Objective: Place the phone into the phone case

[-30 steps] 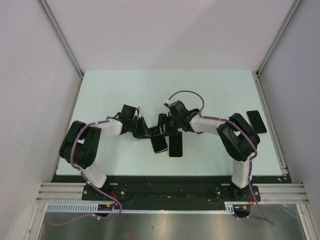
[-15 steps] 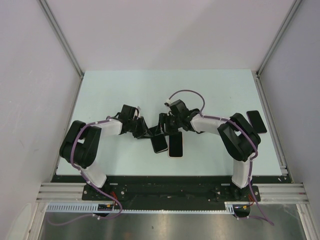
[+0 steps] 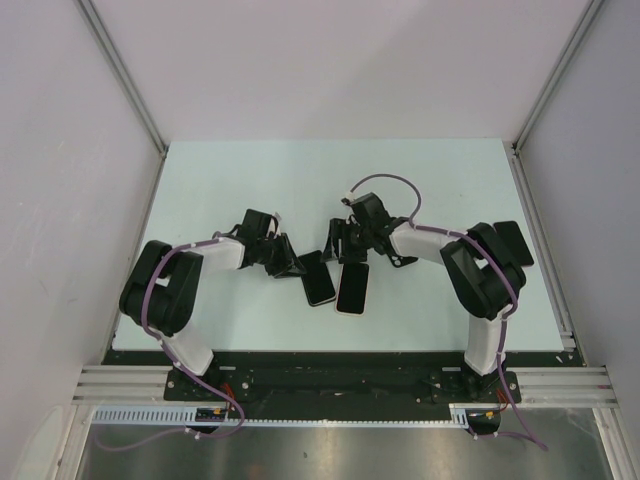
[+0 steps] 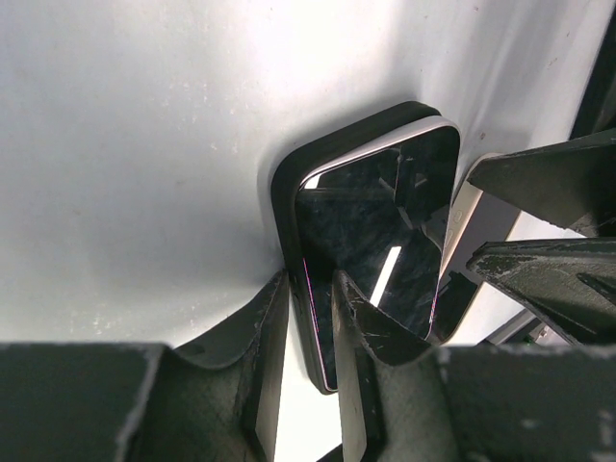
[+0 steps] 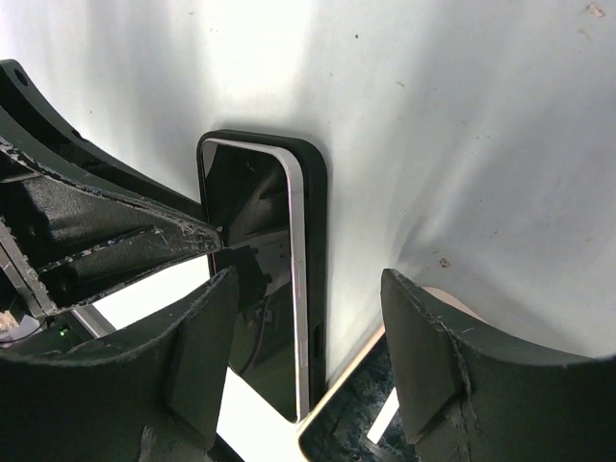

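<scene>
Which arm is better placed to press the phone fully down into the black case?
Right, probably. The left fingers are shut on one long side of the glossy black silver-edged phone, steadying it in the black phone case; the right fingers are open and empty right beside it.

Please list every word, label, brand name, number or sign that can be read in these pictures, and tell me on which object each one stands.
None: no view shows any readable text.
phone, screen: dark, only reflections.
black case: plain rim, no marking visible.
second phone: no marking visible.
dark flat item at the far right: too small to tell.
</scene>
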You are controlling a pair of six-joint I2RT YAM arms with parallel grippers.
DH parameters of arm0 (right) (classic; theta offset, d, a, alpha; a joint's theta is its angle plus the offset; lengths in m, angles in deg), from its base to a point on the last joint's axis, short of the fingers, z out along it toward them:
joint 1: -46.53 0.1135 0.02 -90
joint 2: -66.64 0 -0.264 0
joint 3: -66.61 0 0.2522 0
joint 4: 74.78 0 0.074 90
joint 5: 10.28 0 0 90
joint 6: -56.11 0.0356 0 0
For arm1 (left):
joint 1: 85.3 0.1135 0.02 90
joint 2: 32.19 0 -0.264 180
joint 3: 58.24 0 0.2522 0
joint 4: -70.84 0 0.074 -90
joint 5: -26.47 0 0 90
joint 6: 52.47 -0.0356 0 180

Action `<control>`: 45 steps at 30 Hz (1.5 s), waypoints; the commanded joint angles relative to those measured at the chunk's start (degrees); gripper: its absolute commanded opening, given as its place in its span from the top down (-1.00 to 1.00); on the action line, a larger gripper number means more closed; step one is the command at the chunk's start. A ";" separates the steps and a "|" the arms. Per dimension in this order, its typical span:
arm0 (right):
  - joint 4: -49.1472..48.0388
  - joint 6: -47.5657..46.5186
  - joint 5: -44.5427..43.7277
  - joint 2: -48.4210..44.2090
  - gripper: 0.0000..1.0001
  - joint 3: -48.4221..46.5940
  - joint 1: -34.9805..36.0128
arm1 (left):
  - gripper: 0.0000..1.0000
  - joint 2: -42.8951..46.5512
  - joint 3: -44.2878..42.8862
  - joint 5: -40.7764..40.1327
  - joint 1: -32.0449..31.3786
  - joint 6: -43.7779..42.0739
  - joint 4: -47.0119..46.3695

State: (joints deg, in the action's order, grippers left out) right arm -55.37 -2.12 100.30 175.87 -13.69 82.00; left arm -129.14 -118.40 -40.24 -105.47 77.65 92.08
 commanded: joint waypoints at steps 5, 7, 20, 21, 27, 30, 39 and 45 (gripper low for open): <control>-1.17 -1.18 1.48 1.69 -0.32 -0.17 1.80 | 0.40 -2.99 0.42 -1.50 -0.14 -0.66 2.62; -1.78 -1.18 3.40 2.82 -0.31 -0.17 2.24 | 0.42 -2.90 1.04 -0.62 -0.14 -0.31 1.66; -18.11 9.61 22.21 5.64 -0.29 2.02 0.31 | 0.53 -0.70 5.70 7.56 -0.14 1.80 -4.76; -20.83 10.93 23.27 5.12 -0.29 2.90 -0.04 | 0.53 -0.53 5.78 7.65 -0.14 1.98 -4.85; -30.78 15.60 27.32 4.32 -0.28 5.81 -0.48 | 0.53 -0.70 5.87 8.26 -0.14 1.98 -4.85; -36.05 18.93 29.34 5.03 -0.25 7.30 -0.75 | 0.53 -0.70 6.05 8.61 -0.05 2.33 -5.29; -43.01 21.94 31.10 6.00 -0.17 9.85 -1.80 | 0.53 -0.96 6.66 9.14 -0.05 2.69 -6.26; -39.58 19.30 30.48 5.56 0.02 10.12 -2.33 | 0.53 -1.14 6.58 9.14 0.12 2.51 -5.99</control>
State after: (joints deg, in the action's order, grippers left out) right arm -89.88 16.92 124.73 182.69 -2.70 78.48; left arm -128.83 -113.67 -33.44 -103.37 79.77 84.00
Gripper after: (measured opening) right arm 0.532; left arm 0.236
